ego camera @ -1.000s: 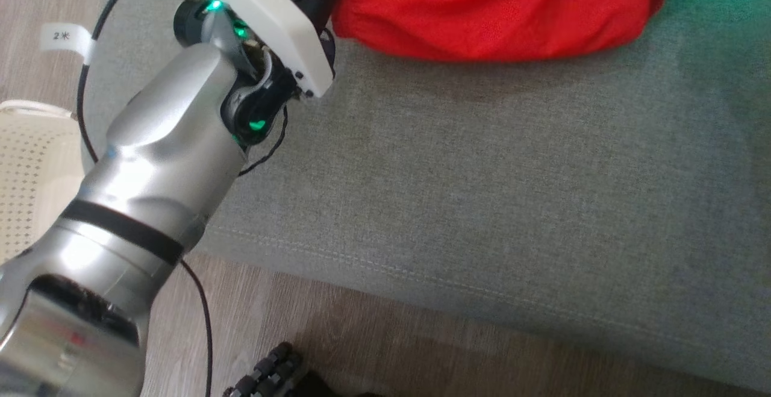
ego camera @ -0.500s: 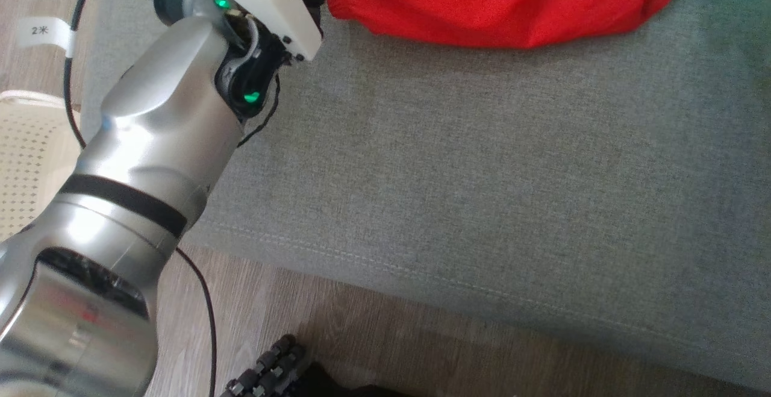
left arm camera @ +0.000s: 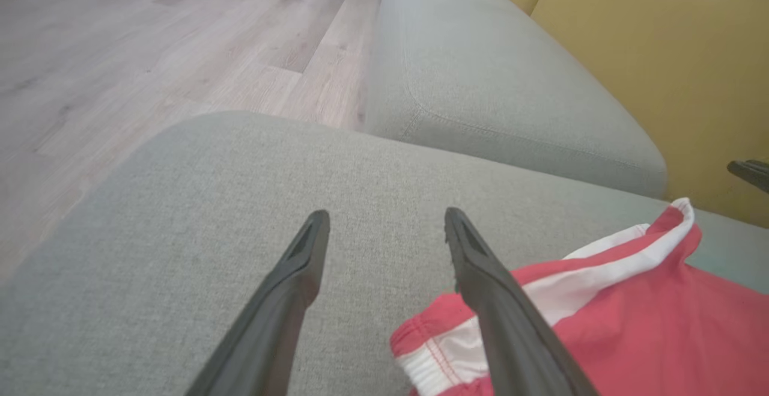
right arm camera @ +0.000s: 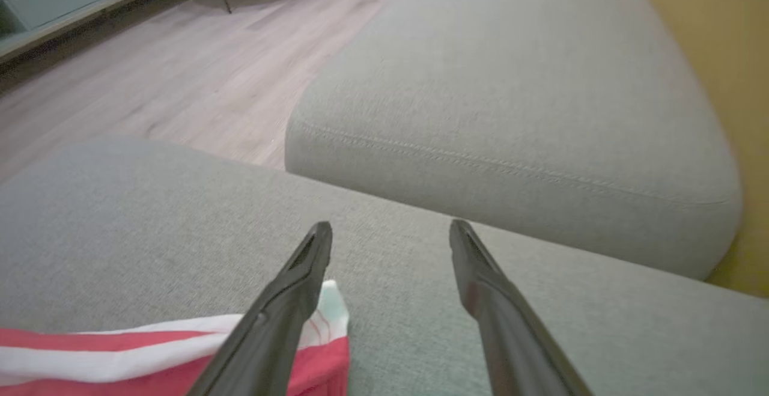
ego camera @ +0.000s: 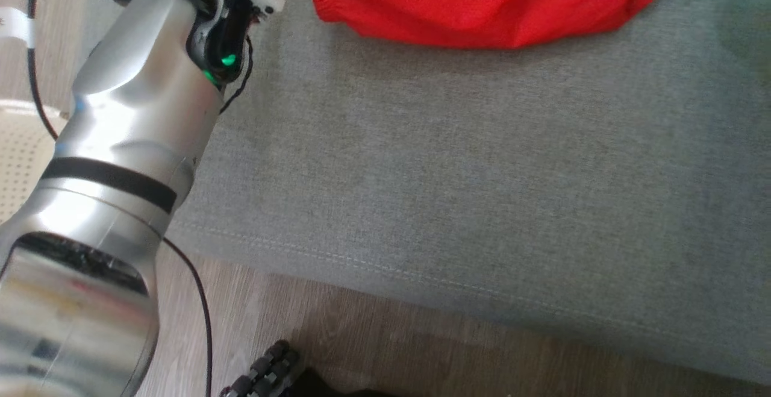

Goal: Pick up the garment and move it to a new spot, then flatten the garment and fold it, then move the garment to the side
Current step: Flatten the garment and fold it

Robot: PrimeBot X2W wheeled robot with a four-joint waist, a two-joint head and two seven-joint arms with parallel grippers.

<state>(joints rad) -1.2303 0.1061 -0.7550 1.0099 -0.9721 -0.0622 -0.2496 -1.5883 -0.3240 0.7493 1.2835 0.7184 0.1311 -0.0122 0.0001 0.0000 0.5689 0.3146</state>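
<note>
Well, soft red garment point(ego camera: 482, 5) with white stripes and a stitched hem, lying rumpled at the far side of a grey, coarse-woven sofa cushion point(ego camera: 452, 174). Left claw point(left arm camera: 387, 216) spread wide, gripping nothing, just beside the garment's hem. Right claw point(right arm camera: 390, 228) equally wide, empty too, by a striped corner. Pale wood-grain floor point(ego camera: 391, 337) below.

Head camera peers steeply down on the grey cushion point(ego camera: 452, 174), up close, with floor point(ego camera: 373, 337) beyond its front seam. Both wrist cameras skim low across that cushion, looking past its edge. All three share the cushion and the red garment point(ego camera: 482, 5) on it.
</note>
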